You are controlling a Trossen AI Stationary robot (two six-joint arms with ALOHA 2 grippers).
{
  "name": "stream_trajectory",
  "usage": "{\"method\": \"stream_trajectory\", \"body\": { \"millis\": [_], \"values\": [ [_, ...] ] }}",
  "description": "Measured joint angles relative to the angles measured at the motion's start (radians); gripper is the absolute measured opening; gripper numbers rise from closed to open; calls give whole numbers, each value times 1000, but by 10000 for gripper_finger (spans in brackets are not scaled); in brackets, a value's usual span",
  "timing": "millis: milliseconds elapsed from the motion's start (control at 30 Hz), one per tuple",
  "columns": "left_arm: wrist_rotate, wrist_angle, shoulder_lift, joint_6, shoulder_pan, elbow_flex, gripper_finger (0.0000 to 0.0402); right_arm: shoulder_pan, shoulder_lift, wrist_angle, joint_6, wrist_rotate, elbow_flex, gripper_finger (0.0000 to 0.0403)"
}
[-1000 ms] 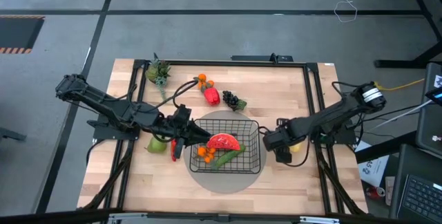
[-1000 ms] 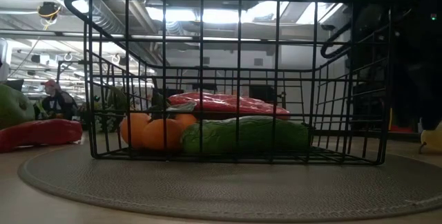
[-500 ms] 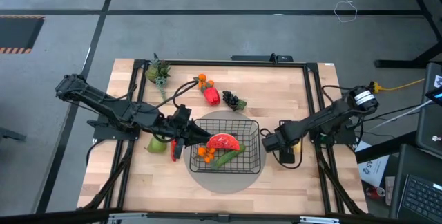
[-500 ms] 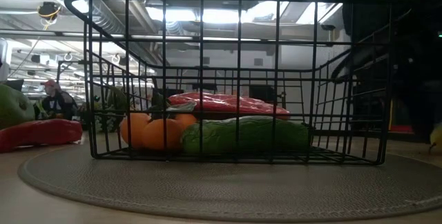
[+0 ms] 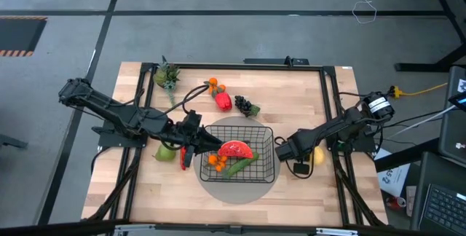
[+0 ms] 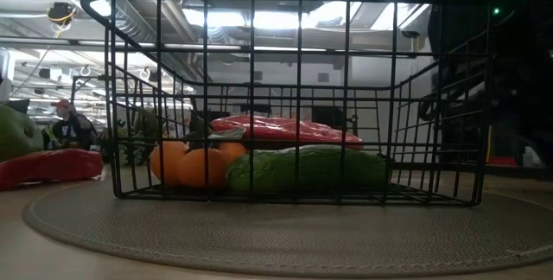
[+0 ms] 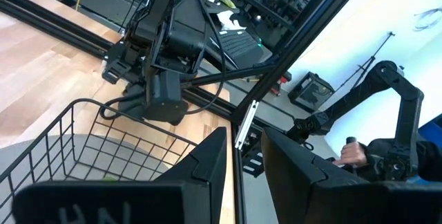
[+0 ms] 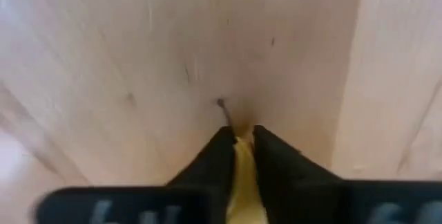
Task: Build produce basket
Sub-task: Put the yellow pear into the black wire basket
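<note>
The black wire basket (image 5: 240,156) stands on a grey round mat (image 5: 237,185) and holds a red piece (image 5: 235,149), oranges (image 6: 194,163) and a green cucumber (image 6: 307,169). My right gripper (image 5: 300,167) points down at the table just right of the basket, shut on a yellow fruit (image 5: 318,156). Level over the basket's left rim, my left gripper (image 5: 206,143) is open with nothing between its fingers (image 7: 207,162). On the table left of the basket lie a red chili (image 5: 183,159) and a green fruit (image 5: 166,151). My right gripper pinches a narrow yellow part of the fruit (image 8: 242,156) between its two fingers, close to the small dark stem (image 8: 222,106) that pokes out past the fingertips. The fingers come from above, pointing steeply down. The fruit is down at the wooden table top.
At the far side lie a red pepper (image 5: 223,102), small oranges (image 5: 212,85), dark grapes (image 5: 246,106) and a leafy sprig (image 5: 167,76). A black frame rail (image 5: 331,112) runs along the table's edges. Bare wood shows near the front edge.
My right gripper has sunk toward the table beside the basket, tipped steeper downward, and shut on the yellow fruit, which the arm now hides in the low view. My left gripper and the basket have kept still.
</note>
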Motion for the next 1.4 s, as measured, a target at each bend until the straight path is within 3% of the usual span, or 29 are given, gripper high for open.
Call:
{"method": "stream_trajectory", "body": {
  "millis": [67, 233, 300, 500, 700, 900, 1033, 1200, 1400],
  "values": [
    [0, 0, 0, 0, 0, 0, 87, 0, 0, -6, 11, -20, 0, 16],
    [0, 0, 0, 0, 0, 0, 87, 2, 0, -138, 9, -34, 80, 10],
    [0, 0, 0, 0, 0, 0, 87, 8, 0, -241, 5, 15, 150, 6],
    [0, 0, 0, 0, 0, 0, 87, 37, 0, -591, 79, 305, 441, 4],
    [1, -6, 0, 1, 0, 1, 87, 69, -38, -594, 178, 688, 689, 3],
    [1, -18, 0, 1, 0, 1, 87, 72, -50, -597, 193, 929, 910, 2],
    [0, -20, 0, 2, 0, 1, 87, 72, -48, -531, 166, 1071, 1026, 2],
    [0, -23, 0, 3, 0, 1, 87, 93, -49, -283, -41, 1218, 1081, 2],
    [-2, -23, 0, 63, 0, 1, 87, 113, -47, 50, -353, 1136, 1081, 2]
  ]
}}
